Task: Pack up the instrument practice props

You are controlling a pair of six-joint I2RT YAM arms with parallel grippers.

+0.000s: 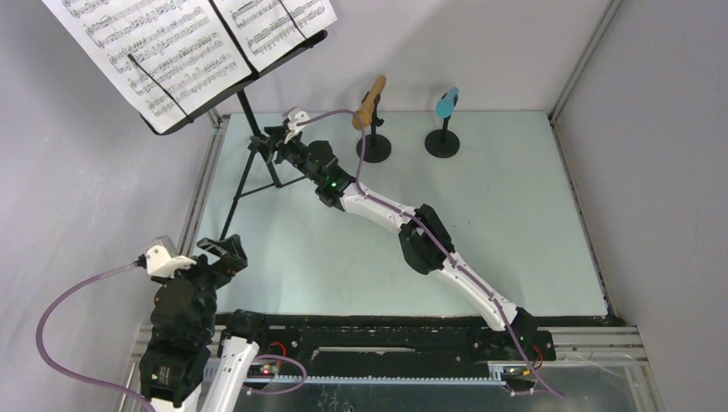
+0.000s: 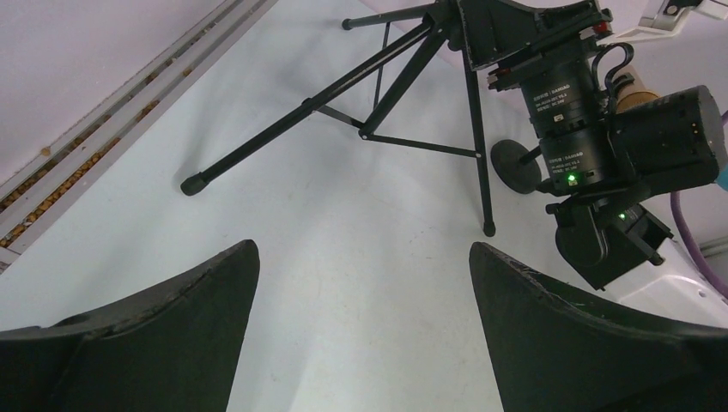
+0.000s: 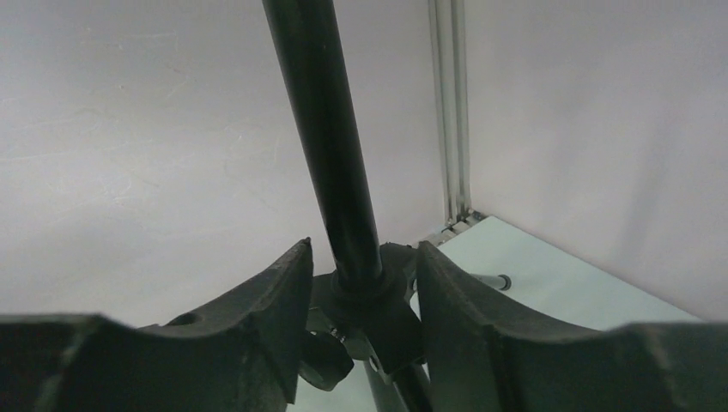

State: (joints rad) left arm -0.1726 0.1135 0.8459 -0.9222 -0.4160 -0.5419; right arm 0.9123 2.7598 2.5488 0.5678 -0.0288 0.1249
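Black music rack (image 1: 243,110) stands far-left on worktop (image 1: 515,215), sheet-music pages (image 1: 172,43) on it. Tan microphone (image 1: 369,101) and light-blue microphone (image 1: 446,101) sit upright in clip holders (image 1: 442,142). Nothing packed yet. Right hand (image 1: 271,142) straddles rack pole near leg hub, narrow gaps, not clamped. Left hand (image 2: 360,253) wide, empty.

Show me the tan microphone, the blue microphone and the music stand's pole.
tan microphone (image 1: 370,103), top external view, middle of its body.
blue microphone (image 1: 446,102), top external view, middle of its head.
music stand's pole (image 3: 330,154), right wrist view, mid-shaft above the leg hub.
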